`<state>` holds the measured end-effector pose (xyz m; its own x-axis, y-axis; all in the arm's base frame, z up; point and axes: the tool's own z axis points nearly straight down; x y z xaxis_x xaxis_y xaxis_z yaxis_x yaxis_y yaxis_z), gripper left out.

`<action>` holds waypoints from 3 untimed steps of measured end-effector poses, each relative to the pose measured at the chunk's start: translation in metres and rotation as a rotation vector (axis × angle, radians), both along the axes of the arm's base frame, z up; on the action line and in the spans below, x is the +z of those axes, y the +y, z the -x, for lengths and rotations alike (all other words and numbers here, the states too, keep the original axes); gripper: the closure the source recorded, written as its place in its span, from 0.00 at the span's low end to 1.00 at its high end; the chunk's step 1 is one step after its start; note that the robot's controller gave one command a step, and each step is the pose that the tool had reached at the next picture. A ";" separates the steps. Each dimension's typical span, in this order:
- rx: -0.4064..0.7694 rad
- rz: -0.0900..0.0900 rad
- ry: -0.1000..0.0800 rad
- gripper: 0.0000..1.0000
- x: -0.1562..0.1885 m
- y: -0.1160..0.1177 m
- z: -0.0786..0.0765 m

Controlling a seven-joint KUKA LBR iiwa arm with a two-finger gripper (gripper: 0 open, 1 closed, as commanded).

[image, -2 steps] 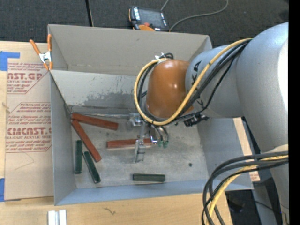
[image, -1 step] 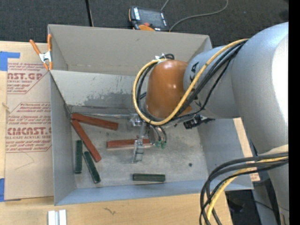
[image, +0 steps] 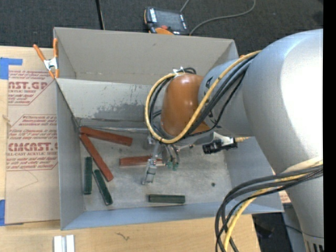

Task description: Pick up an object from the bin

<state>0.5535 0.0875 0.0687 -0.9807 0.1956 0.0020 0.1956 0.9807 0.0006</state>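
Observation:
My gripper (image: pixel 150 173) hangs low over the middle of the bin floor, under the orange cover on the wrist. A short red-brown stick (image: pixel 132 161) lies flat just to its left, and the stick's right end reaches in under the gripper. Whether it is held cannot be seen. A dark green stick (image: pixel 166 198) lies flat near the front wall, a little below the gripper.
Two longer red-brown sticks lie at the left, one (image: pixel 107 136) along the back slope and one (image: pixel 96 156) running diagonally. Two dark green sticks (image: pixel 87 175) (image: pixel 102 186) lie by the left wall. The arm and its cables cover the bin's right side.

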 end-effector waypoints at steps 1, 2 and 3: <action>0.000 -0.001 -0.002 0.00 0.000 0.001 0.000; 0.000 -0.001 -0.002 1.00 0.001 0.001 0.000; 0.001 -0.001 -0.005 1.00 0.028 0.002 -0.001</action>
<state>0.5543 0.0891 0.0970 -0.9809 0.1945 -0.0022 0.1945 0.9809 0.0026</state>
